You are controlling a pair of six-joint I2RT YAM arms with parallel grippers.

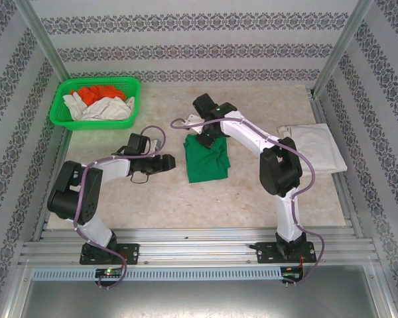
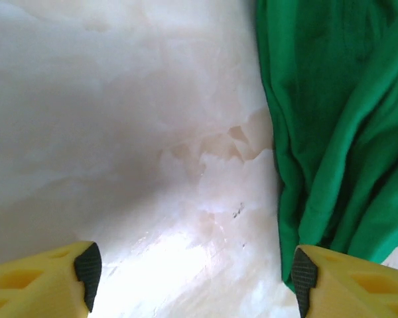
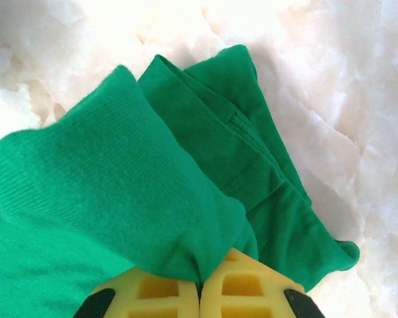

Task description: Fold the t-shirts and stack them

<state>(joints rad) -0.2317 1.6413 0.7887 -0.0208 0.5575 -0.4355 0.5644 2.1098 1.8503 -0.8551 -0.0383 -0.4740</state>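
The dark green t-shirt [image 1: 209, 165] lay mid-bench, gathered into a rough rectangle. The right jaws were clenched on its far edge. Through the right wrist camera I saw a thick fold of fine green knit pinched between the yellow fingers [image 3: 159, 291], with a stitched hem trailing away beyond. The left jaws hung released just left of the shirt, apart from it. Between their black pads [image 2: 88, 265] I saw bare bench, and the shirt's wrinkled edge ran just beside the right-hand pad.

A bright green mesh basket [image 1: 61, 112] sat in the far left corner, holding an orange shirt [image 1: 99, 93] and crumpled off-white shirts [image 1: 109, 109]. A flat folded off-white shirt [image 1: 315, 149] rested at the right edge. The right arm [image 1: 278, 169] stood between it and the green one.

The near stretch of the bench [image 1: 239, 205] was bare, a pale marbled surface with a soft sheen. Metal posts [image 1: 338, 46] rose at the far corners, patterned walls closed both sides, and aluminium rails [image 1: 199, 248] ran along the near edge.
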